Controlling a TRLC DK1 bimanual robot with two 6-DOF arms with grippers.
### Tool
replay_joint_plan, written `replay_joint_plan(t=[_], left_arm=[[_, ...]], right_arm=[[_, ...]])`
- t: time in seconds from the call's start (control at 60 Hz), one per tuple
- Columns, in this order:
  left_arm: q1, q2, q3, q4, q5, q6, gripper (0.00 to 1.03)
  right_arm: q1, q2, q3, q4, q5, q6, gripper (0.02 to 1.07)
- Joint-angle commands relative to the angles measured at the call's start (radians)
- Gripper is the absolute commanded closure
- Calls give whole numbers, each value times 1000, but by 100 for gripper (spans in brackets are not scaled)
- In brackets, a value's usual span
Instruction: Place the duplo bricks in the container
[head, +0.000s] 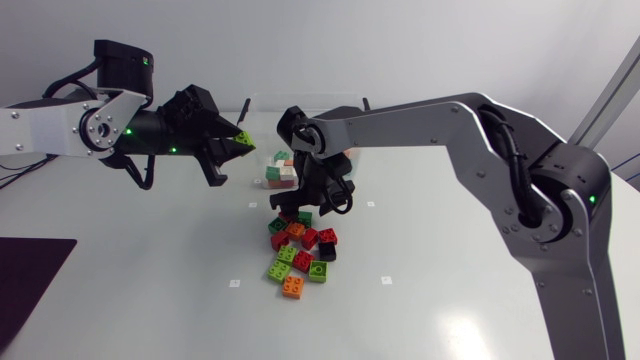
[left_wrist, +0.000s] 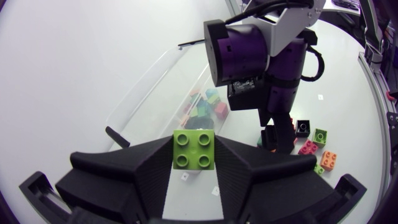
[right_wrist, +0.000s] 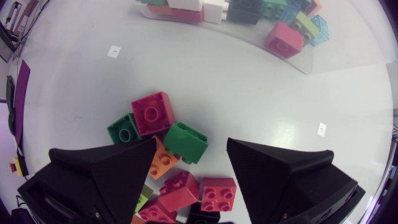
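My left gripper (head: 238, 143) hangs above the table, left of the container, shut on a lime green brick (left_wrist: 194, 150). The clear container (left_wrist: 152, 90) lies ahead of it with several coloured bricks inside (right_wrist: 283, 38). My right gripper (right_wrist: 191, 152) is low over a pile of loose bricks (head: 300, 252) in front of the container, open. A green brick (right_wrist: 186, 142) lies between its fingers, touching neither. A red brick (right_wrist: 151, 112), a dark green one (right_wrist: 122, 130) and an orange one (right_wrist: 163, 163) lie beside it. Two more red bricks (right_wrist: 217, 193) sit under the gripper.
A dark mat (head: 30, 285) lies at the front left corner of the table. Small white markers (head: 235, 284) dot the white tabletop. My right arm (head: 450, 120) spans from the right side over the container's far end.
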Motion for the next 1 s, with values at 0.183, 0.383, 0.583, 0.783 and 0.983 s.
replay_joint_plan(t=[0.183, 0.383, 0.583, 0.783, 0.983], left_arm=[[-6, -26, 32, 14, 14, -21, 79], [-15, -29, 49, 16, 13, -25, 79], [-28, -25, 78, 31, 11, -51, 79], [-35, 18, 126, 52, -9, -76, 79], [-43, 35, 143, 57, -10, -80, 79]], right_arm=[[-34, 21, 15, -25, 25, 44, 29], [-34, 31, 34, -31, 26, 50, 35], [-23, 58, 40, -34, 23, 58, 46], [-28, 43, 4, -22, 23, 61, 60], [-43, 8, -62, 8, 20, 56, 66]])
